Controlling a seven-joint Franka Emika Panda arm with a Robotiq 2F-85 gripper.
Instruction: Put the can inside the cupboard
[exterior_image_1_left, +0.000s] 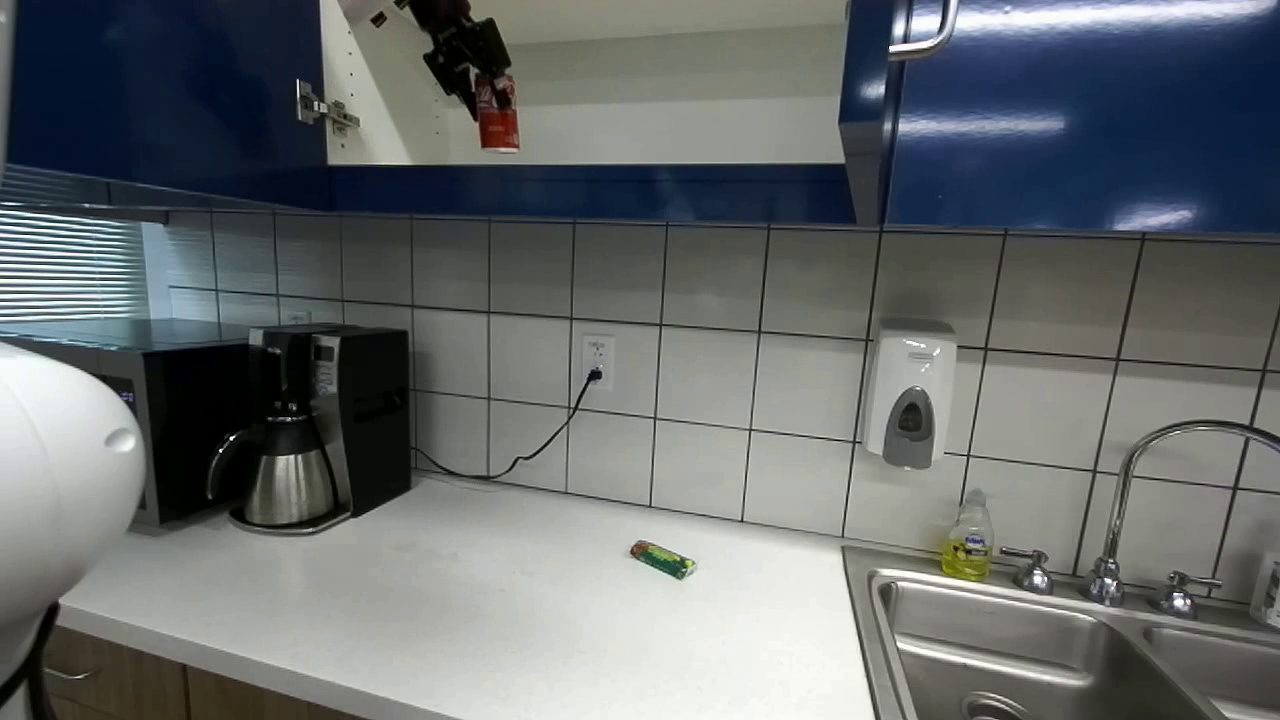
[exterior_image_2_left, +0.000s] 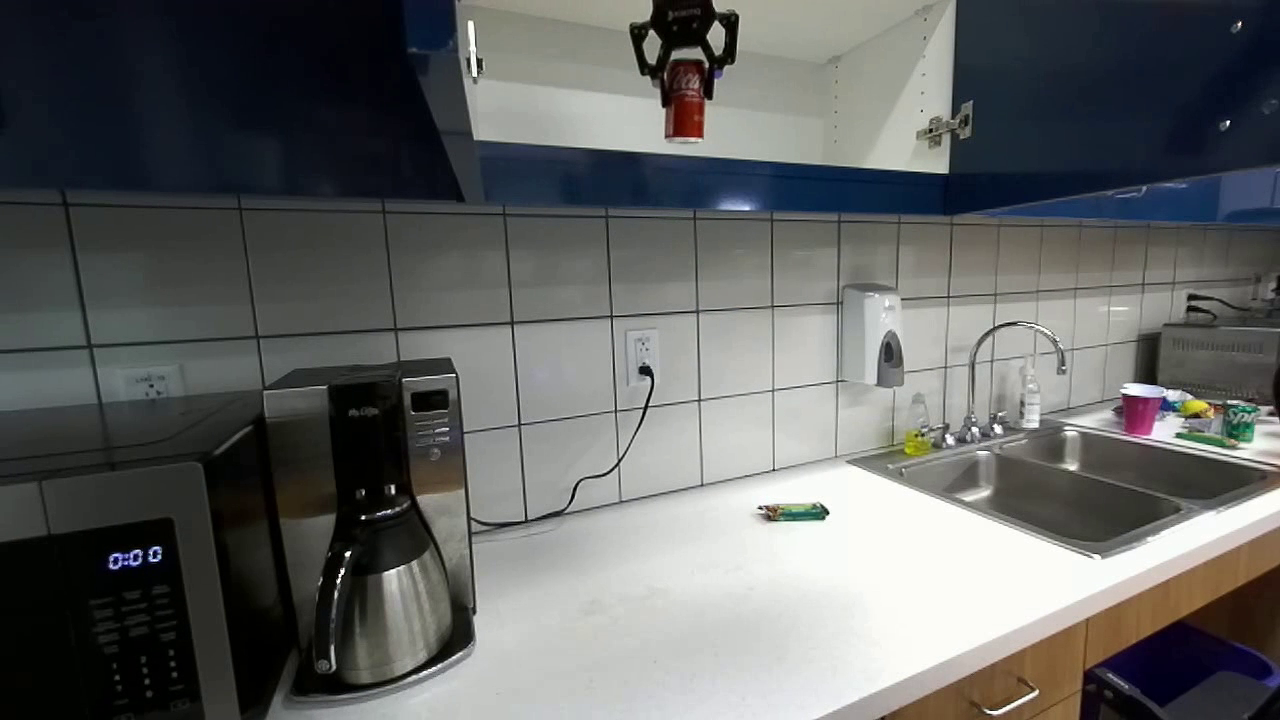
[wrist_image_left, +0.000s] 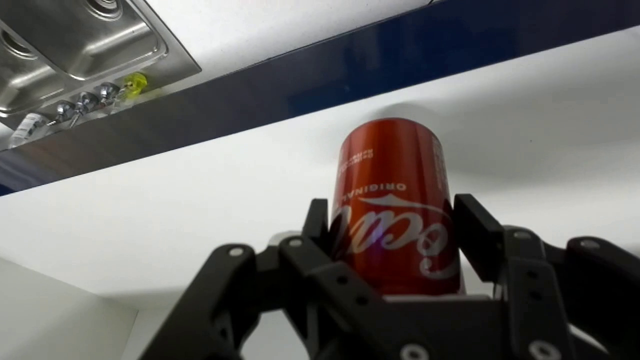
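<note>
- Your can (wrist_image_left: 395, 210), red with white script, is at the cupboard (exterior_image_1_left: 680, 130) opening, over the white floor (wrist_image_left: 200, 210). Close to upright.
- Its base shows just above the blue front rail (exterior_image_2_left: 780, 187) in both exterior views; exact gap to the floor, you can't tell.
- Your gripper (exterior_image_2_left: 686, 88) is clamped on the can: pads (wrist_image_left: 475, 230) on both sides of its upper part, lower part sticking out past the fingertips.
- Pose: in an exterior view the gripper hangs from the top edge, pointing about straight down, fingers even either side of the can. In an exterior view its linkage (exterior_image_1_left: 465, 45) slants from upper left to lower right.
- White arm link (exterior_image_1_left: 65, 490) bulges in at the left edge there, well below the gripper.
- Cupboard door (exterior_image_1_left: 160, 90) is swung wide, hinge (exterior_image_1_left: 328, 108) showing.
- Below you: counter (exterior_image_1_left: 480, 600), green packet (exterior_image_1_left: 663, 559) lying flat on it.
- Coffee maker (exterior_image_2_left: 370, 530) sits just beside the microwave (exterior_image_2_left: 130, 600), whose display is at 0:00.
- Soap dispenser (exterior_image_1_left: 910, 395) is on the tiled wall (exterior_image_1_left: 700, 470); yellow soap bottle (exterior_image_1_left: 967, 540) stands at the sink's (exterior_image_1_left: 870, 620) back edge.
</note>
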